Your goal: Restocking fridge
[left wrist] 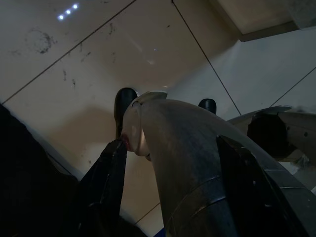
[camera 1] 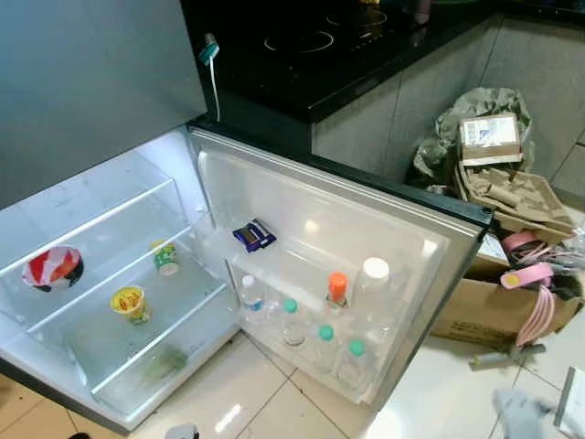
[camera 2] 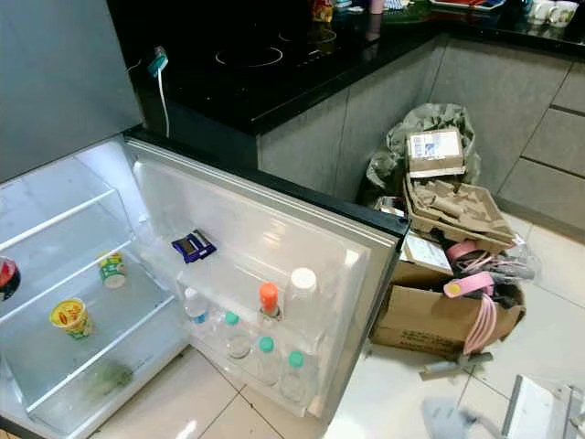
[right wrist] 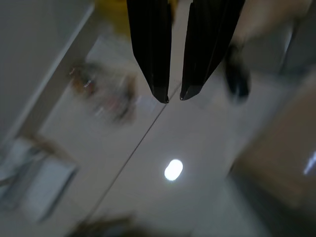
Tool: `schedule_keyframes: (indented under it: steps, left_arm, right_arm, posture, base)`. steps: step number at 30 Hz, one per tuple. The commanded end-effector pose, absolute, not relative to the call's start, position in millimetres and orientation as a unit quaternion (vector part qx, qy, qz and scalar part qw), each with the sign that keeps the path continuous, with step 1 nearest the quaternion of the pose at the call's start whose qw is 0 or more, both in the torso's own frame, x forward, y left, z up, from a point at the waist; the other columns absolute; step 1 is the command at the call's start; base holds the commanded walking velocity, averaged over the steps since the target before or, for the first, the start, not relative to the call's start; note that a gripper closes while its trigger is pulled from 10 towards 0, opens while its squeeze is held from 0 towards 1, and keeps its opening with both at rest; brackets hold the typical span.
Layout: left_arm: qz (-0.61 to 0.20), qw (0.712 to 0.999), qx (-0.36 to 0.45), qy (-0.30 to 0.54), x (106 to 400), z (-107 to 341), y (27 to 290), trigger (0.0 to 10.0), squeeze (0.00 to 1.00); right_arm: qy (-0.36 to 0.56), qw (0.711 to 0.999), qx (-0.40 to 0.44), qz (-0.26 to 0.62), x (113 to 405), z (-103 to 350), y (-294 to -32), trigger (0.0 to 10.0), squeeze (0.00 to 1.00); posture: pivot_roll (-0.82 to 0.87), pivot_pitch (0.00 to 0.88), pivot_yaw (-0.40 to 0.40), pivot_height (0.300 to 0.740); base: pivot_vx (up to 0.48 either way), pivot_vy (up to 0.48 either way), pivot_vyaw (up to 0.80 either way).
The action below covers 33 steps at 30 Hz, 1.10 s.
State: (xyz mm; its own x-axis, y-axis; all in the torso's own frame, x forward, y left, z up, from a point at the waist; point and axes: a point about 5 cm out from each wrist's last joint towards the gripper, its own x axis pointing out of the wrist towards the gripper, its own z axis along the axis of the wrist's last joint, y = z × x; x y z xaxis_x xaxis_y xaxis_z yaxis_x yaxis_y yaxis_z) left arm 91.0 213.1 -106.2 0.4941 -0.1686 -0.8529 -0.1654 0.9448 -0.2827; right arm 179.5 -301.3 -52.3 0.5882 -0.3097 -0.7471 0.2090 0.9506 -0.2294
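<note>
The fridge point(camera 1: 110, 197) stands open and lit, its door point(camera 1: 302, 197) swung out over the floor. The door's lower rack holds an orange-capped bottle point(camera 1: 337, 288), a white-capped bottle point(camera 1: 373, 276) and several green-capped bottles point(camera 1: 324, 335). A dark blue packet point(camera 1: 253, 235) lies on the door's upper ledge. On the inner shelves sit a red and white bowl point(camera 1: 53, 268), a green cup point(camera 1: 165, 257) and a yellow cup point(camera 1: 131, 303). My left gripper point(left wrist: 165, 102) hangs low over the floor, open and empty above the grey rounded part of my own base. My right gripper point(right wrist: 175, 98) hangs over blurred tiles, its fingers nearly touching and holding nothing.
A black counter with a hob point(camera 1: 311, 41) runs behind the door. To the right stand a cardboard box point(camera 1: 484, 315) with pink hangers point(camera 1: 535, 293), egg trays point(camera 1: 507, 197) and a grey bag point(camera 1: 457, 128). Pale floor tiles point(camera 1: 439, 393) lie before the door.
</note>
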Motion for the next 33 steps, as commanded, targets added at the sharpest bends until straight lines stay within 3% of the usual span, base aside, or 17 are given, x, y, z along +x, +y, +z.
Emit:
schedule_keyframes:
  steps: [1,3,7,10,11,15,19,23,28,33]
  left_arm:
    - [0.003,0.838,-0.167,0.520,81,-109,212,10.0,0.00]
    - [0.005,0.838,-0.168,0.519,80,-109,213,10.0,0.00]
    - [0.006,0.838,-0.170,0.519,79,-109,214,10.0,0.00]
    - [0.005,0.837,-0.169,0.520,78,-109,213,10.0,0.00]
    - [0.004,0.837,-0.171,0.520,77,-109,213,10.0,0.00]
    - [0.004,0.837,-0.173,0.519,78,-109,213,10.0,0.00]
    - [0.001,0.837,-0.171,0.519,78,-109,213,10.0,0.00]
    - [0.001,0.838,-0.171,0.519,78,-109,214,10.0,0.00]
    - [0.001,0.839,-0.171,0.517,80,-108,215,10.0,0.00]
    - [-0.002,0.838,-0.169,0.518,79,-108,215,10.0,0.00]
  right_arm:
    - [0.425,0.889,-0.051,-0.162,176,-52,-304,10.0,0.00]
    - [0.333,0.912,-0.020,-0.238,208,-17,-334,10.0,0.00]
    - [0.236,0.937,0.050,-0.252,238,17,-348,10.0,0.00]
    - [0.176,0.961,0.089,-0.192,261,38,-343,10.0,0.00]
    - [0.141,0.976,0.117,-0.115,276,49,-331,10.0,0.00]
    - [0.125,0.982,0.140,-0.028,286,54,-315,10.0,0.00]
    - [0.144,0.973,0.153,0.098,285,46,-290,10.0,0.00]
    - [0.151,0.967,0.157,0.130,282,43,-286,10.0,0.00]
    - [0.170,0.943,0.168,0.231,271,38,-277,10.0,0.00]
    - [0.198,0.883,0.188,0.381,255,32,-257,10.0,0.00]
  posture:
    - [-0.08,0.000,-0.002,0.740]
    - [-0.07,0.000,-0.003,0.740]
    - [-0.08,0.000,-0.002,0.740]
    - [-0.07,0.000,-0.004,0.740]
    - [-0.07,0.000,-0.008,0.740]
    - [-0.07,0.000,-0.007,0.740]
    - [-0.07,0.000,-0.004,0.740]
    - [-0.07,0.000,-0.004,0.740]
    - [-0.07,0.000,-0.001,0.740]
    - [-0.08,0.000,0.004,0.740]
  base:
    - [0.000,0.000,0.00]
    - [0.000,0.000,0.00]
    - [0.000,0.000,0.00]
    - [0.000,0.000,0.00]
    - [0.000,0.000,0.00]
    - [0.000,0.000,0.00]
    - [0.000,0.000,0.00]
    - [0.000,0.000,0.00]
    - [0.000,0.000,0.00]
    - [0.000,0.000,0.00]
